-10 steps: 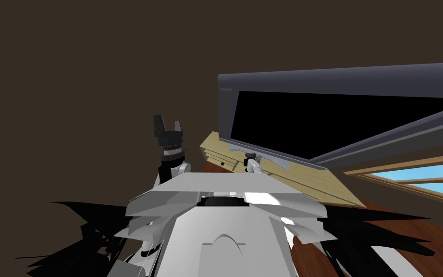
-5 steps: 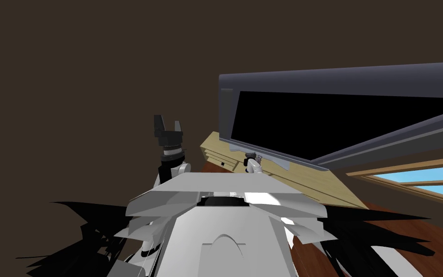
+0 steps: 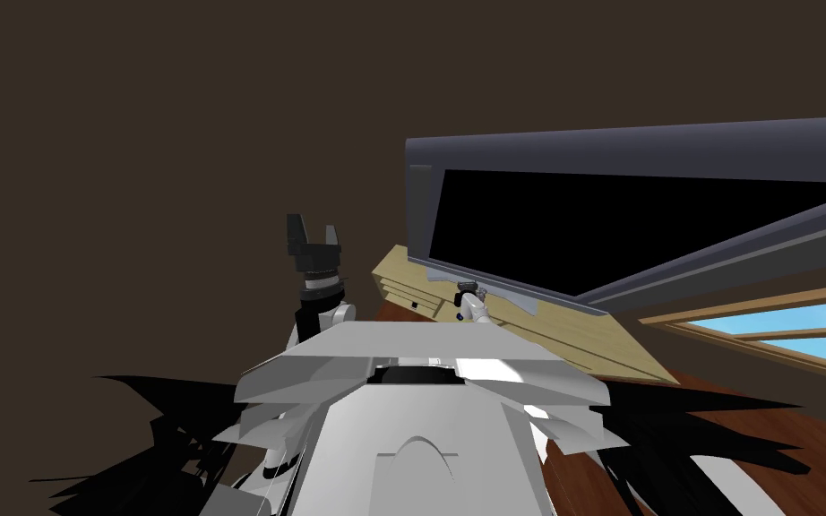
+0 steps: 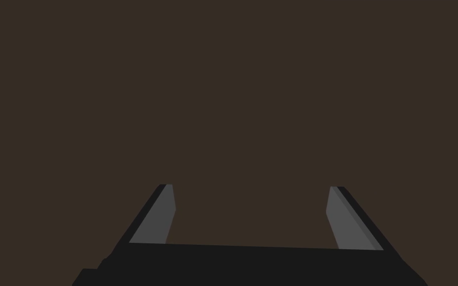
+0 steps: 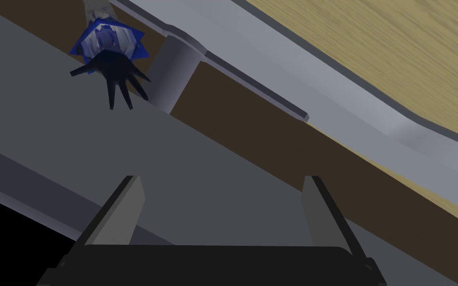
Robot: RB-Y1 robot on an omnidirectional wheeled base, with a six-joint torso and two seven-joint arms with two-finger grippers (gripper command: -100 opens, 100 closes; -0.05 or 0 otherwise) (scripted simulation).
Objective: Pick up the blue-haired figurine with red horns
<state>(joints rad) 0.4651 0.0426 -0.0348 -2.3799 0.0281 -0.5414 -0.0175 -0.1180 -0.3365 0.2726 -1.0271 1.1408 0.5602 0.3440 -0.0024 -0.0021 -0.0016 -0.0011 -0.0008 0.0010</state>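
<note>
In the right wrist view the figurine [image 5: 106, 47] shows blue hair and dark spikes. It stands beside the TV's grey foot post [image 5: 173, 74], on the near side of the TV's lower frame [image 5: 183, 154]. My right gripper [image 5: 223, 177] is open with nothing between its fingers. The figurine is ahead of it and off to the side of one finger [image 5: 132, 206], well apart. In the head view the right gripper [image 3: 468, 288] hovers over the light wood cabinet [image 3: 581, 345] under the TV. My left gripper [image 3: 313, 235] is raised before the brown wall, open and empty.
A large TV [image 3: 635, 215] with a dark grey frame and black screen stands on the cabinet, and its flat grey foot [image 5: 332, 104] runs across the wood top. Cabinet drawers [image 3: 407, 296] face me. A window [image 3: 787, 331] is at the right, above reddish wood floor [image 3: 761, 457].
My right hand has turned a little beside the TV's foot. The left arm has stayed where it was.
</note>
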